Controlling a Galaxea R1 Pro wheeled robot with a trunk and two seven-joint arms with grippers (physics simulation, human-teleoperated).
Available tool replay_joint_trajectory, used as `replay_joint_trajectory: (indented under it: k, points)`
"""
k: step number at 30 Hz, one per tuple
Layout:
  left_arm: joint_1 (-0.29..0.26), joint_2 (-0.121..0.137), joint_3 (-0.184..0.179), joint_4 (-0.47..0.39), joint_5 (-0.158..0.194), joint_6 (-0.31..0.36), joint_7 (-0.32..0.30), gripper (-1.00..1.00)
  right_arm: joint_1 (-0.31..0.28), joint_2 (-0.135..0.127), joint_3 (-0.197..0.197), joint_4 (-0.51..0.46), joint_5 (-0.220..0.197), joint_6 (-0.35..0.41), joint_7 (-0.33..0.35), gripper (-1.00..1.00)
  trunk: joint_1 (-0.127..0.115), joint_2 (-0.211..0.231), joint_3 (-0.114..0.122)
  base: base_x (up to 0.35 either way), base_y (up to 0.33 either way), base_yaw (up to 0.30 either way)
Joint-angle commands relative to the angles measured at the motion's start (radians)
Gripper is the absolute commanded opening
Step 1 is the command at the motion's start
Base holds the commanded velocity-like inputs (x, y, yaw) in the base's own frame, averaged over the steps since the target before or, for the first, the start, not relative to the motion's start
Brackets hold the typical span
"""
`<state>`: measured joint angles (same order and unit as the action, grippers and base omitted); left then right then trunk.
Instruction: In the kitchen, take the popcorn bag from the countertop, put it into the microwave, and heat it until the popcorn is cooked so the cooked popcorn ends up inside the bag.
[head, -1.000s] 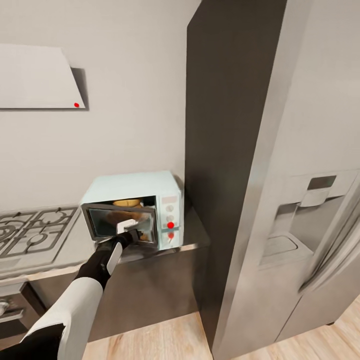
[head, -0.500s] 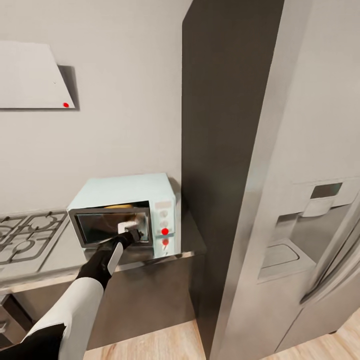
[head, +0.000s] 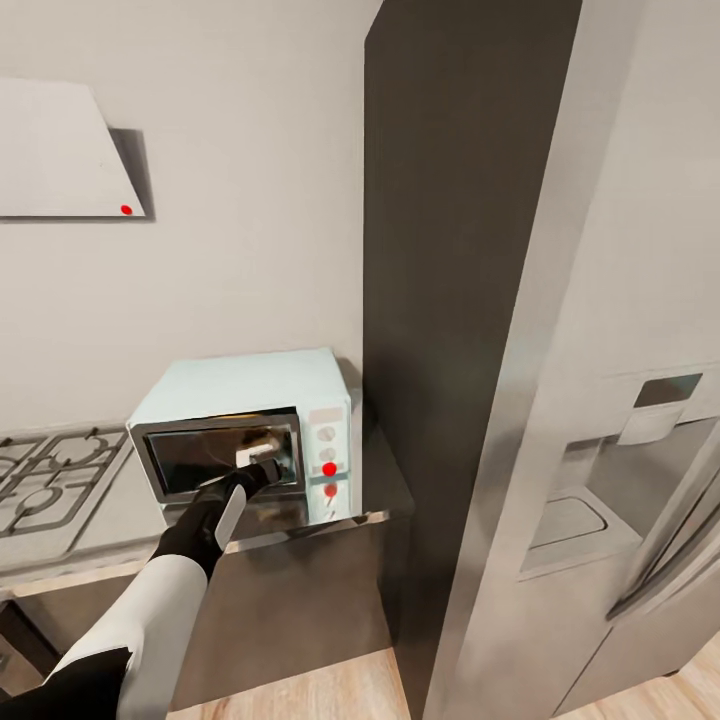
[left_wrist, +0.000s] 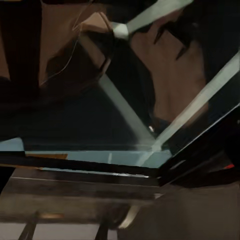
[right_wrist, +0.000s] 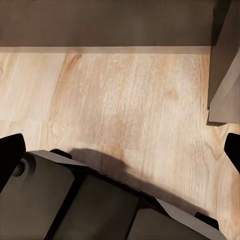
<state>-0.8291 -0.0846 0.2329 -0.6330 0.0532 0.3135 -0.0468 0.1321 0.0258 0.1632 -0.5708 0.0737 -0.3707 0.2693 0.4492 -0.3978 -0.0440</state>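
While the pale blue microwave (head: 250, 385) sits beside the fridge (head: 600, 400), left gripper (head: 262, 468) touches its glass door; can't tell its grip.

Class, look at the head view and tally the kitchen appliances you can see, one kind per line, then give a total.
Microwave: 1
Gas hob: 1
Fridge with dispenser: 1
Extractor hood on the wall: 1
Total: 4
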Motion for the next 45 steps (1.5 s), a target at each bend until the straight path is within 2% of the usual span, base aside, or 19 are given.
replay_joint_trajectory:
  k: [1,30,38,39,42,43,45]
  points:
    - [-0.001,-0.001,0.006,-0.002,0.007,0.007,-0.005,1.00,0.000,0.000,-0.002,-0.001,0.008,-0.002,0.001,1.00,0.001,-0.002,-0.002,0.042,0.000,0.000]
    - [-0.001,-0.001,0.007,-0.002,0.007,0.007,-0.005,1.00,0.000,0.001,-0.002,-0.001,0.009,-0.002,0.001,1.00,0.001,-0.002,-0.002,0.045,0.000,0.000]
    - [0.011,-0.002,0.007,-0.011,0.009,0.000,-0.013,1.00,0.000,0.000,-0.002,-0.002,0.009,-0.002,0.002,1.00,0.001,-0.002,-0.002,-0.288,0.000,0.000]
    - [0.064,-0.002,0.004,-0.058,0.010,-0.002,-0.016,1.00,0.001,0.000,-0.002,-0.003,0.009,-0.002,0.002,1.00,0.001,-0.002,-0.002,-0.349,0.000,0.000]
    - [0.166,-0.003,0.002,-0.194,0.010,-0.005,-0.020,1.00,0.002,0.000,-0.001,-0.004,0.009,-0.003,0.002,1.00,0.001,-0.002,-0.002,-0.350,0.000,0.000]
    - [0.245,-0.002,-0.003,-0.299,0.010,-0.006,-0.037,1.00,0.002,0.000,0.000,-0.005,0.010,-0.004,0.003,1.00,0.001,-0.002,-0.002,-0.350,0.000,0.000]
    - [0.367,-0.001,-0.008,-0.457,0.010,-0.001,-0.083,1.00,0.003,0.000,0.001,-0.007,0.010,-0.005,0.003,1.00,0.001,-0.002,-0.002,-0.350,0.000,0.000]
